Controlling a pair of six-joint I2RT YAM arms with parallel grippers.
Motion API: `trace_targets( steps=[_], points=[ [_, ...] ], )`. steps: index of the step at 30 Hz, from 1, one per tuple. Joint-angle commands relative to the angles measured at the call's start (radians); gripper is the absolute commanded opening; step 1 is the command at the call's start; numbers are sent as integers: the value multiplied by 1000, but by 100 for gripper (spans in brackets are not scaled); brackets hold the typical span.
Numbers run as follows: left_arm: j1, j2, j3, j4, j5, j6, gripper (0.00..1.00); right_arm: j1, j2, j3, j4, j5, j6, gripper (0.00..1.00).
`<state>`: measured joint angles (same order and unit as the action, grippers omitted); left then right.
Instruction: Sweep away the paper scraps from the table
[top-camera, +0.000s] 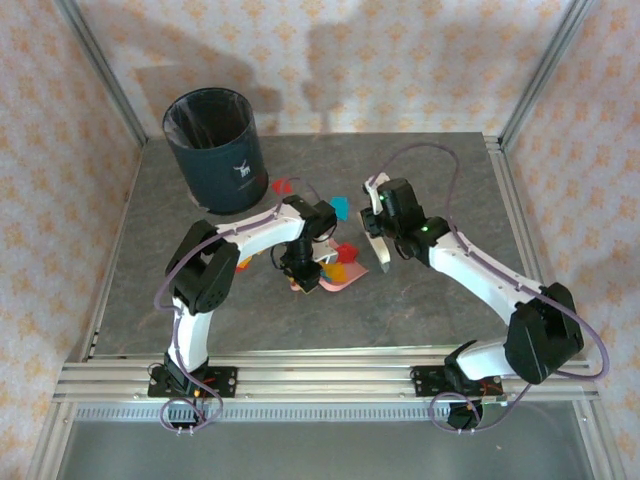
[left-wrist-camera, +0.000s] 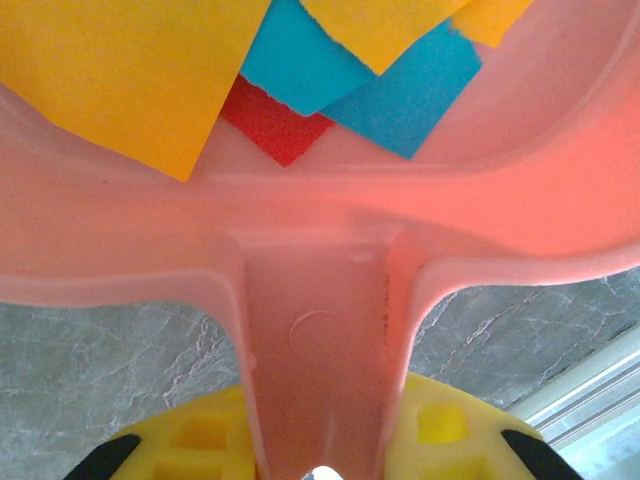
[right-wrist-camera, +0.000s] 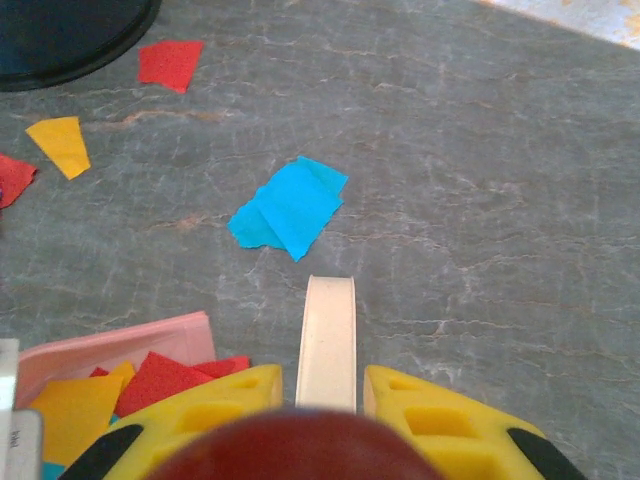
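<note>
Our left gripper (left-wrist-camera: 320, 445) is clamped tight on the handle of the pink dustpan (left-wrist-camera: 330, 230). Our right gripper (right-wrist-camera: 328, 390) is clamped on the cream sweeper (right-wrist-camera: 330, 330), which sits just to the right of the pan. Some paper scraps (left-wrist-camera: 120, 70) in orange, blue and red lie inside the pan. More lie loose on the table (right-wrist-camera: 480, 200). The closest is a blue scrap (right-wrist-camera: 290, 205), a little farther away than the sweeper tip. Past it, toward the left, are a yellow scrap (right-wrist-camera: 60, 143) and a red scrap (right-wrist-camera: 168, 62), and the red one lies close to the dark bin (right-wrist-camera: 60, 30) at the far left. We think the blue scrap comes next. To do it well, we should lift the sweeper a bit and put it down on the far side of the blue scrap. Then we pull it gently back toward the open side of the pan. The sweeper edge should lie flat on the table, or the thin paper may slip under it. We should go slowly, because a quick push may flick the paper away. The pan should stay level with its lip on the table, so the scraps inside do not slide out.
</note>
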<state>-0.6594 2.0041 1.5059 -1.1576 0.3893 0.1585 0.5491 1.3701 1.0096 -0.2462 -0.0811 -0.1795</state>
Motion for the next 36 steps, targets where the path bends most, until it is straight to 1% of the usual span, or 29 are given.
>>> trace_targets(
  steps=[1, 9, 12, 17, 21, 24, 29, 30, 33, 34, 36],
  points=[
    [-8, 20, 26, -36, -1, 14, 0, 8, -2, -16, 3, -78, -16, 0],
    [-13, 30, 33, -33, -4, 14, 0, 13, -15, -40, 7, -211, 8, 0],
    [-14, 32, 39, -31, -5, 10, 0, 13, -39, -47, 26, -226, 14, 0],
    [-17, 31, 39, -29, -6, 9, 0, 12, -72, -53, 32, -209, 17, 0],
    [-17, 22, 33, -25, -11, 6, 0, 12, -101, -65, 40, -141, 25, 0],
    [-17, 1, 23, -11, -21, -1, 0, 13, -132, -78, 47, -47, 38, 0],
    [-16, -52, 2, 29, -32, -15, 0, 13, -181, -112, 65, 63, 57, 0],
    [-17, -62, -1, 35, -35, -18, 0, 12, -217, -116, 67, 79, 58, 0],
    [-14, -88, -12, 65, -46, -31, 0, 11, -247, -127, 52, 157, 72, 0],
    [-14, -120, -11, 69, -55, -35, 0, 11, -258, -132, 45, 185, 79, 0],
    [-9, -146, -8, 77, -59, -42, 0, 8, -280, -142, 36, 217, 91, 0]
  ],
)
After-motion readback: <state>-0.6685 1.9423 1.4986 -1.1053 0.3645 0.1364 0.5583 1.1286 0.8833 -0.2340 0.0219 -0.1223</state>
